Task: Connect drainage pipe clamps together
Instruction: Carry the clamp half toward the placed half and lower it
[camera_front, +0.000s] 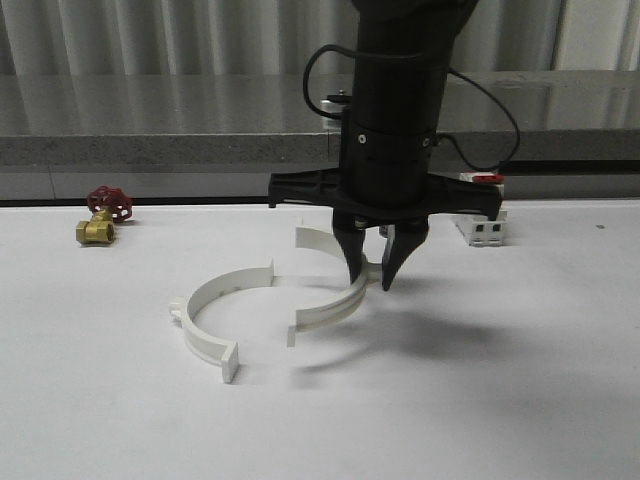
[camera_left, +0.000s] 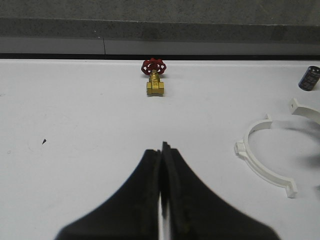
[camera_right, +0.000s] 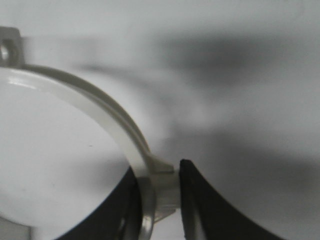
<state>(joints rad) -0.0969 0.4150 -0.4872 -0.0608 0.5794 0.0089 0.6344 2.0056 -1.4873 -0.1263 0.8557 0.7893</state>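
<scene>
Clamp halves (camera_front: 225, 315), openings facing each other

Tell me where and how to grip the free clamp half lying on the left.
Grip the left clamp half across its thin wall at mid-arc, beside the outer lug, coming straight down from above. It lies flat with its open side facing the other half, which the right gripper already pinches across its wall the same way. The left gripper is shut and must open first.

Soft overhead light, faint shadows, blurred right-wrist close-up.
</scene>
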